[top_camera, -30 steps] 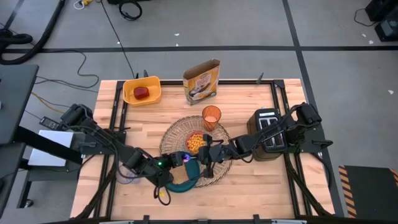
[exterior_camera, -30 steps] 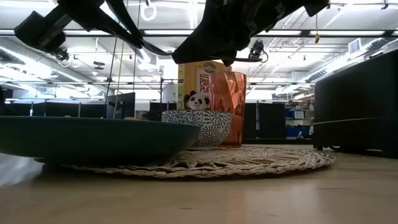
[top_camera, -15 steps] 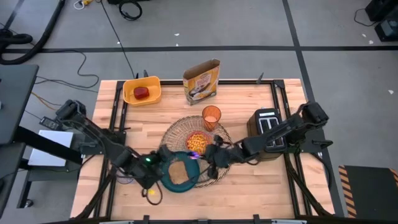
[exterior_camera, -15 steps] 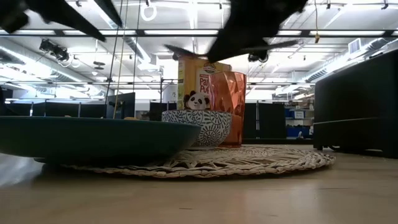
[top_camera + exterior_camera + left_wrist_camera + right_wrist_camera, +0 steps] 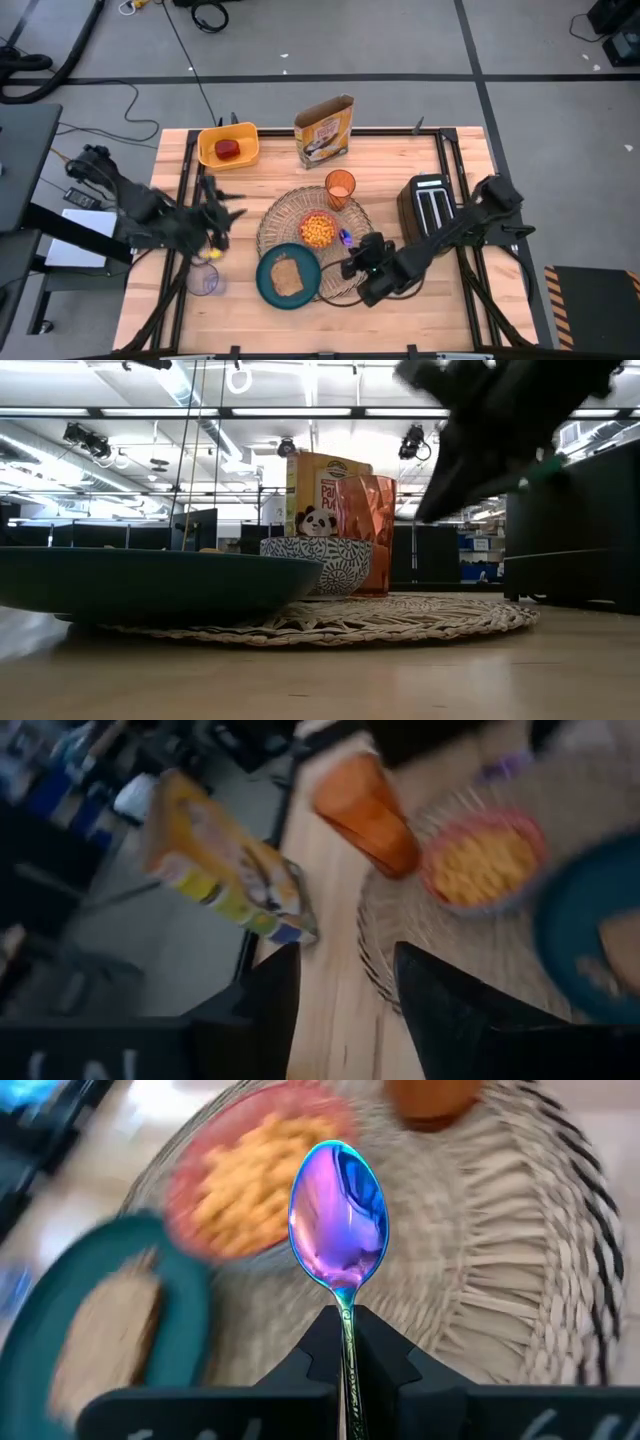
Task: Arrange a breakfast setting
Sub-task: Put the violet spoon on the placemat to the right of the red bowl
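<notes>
Two arms at the bench (image 5: 420,300). Left pincer (image 5: 222,212) hangs over bare wood w/ fingers apart, empty, left of the placemat (image 5: 290,210). Apple (image 5: 229,149) sits in the yellow bin (image 5: 247,135) at the back. Teal plate (image 5: 288,277) w/ toast (image 5: 288,277) rests on the mat's front-left edge; cereal bowl (image 5: 317,230) mid-mat, orange cup (image 5: 340,187) behind it. Right pincer (image 5: 352,258) is clamped on the spoon (image 5: 337,1216) by its handle, bowl end forward, over the mat's right-front. Spoon looks light, stiff, slick: prob. best gripped mid-handle, or it'll twist. Cereal box (image 5: 326,130) at the back, toaster (image 5: 430,205) far right.
</notes>
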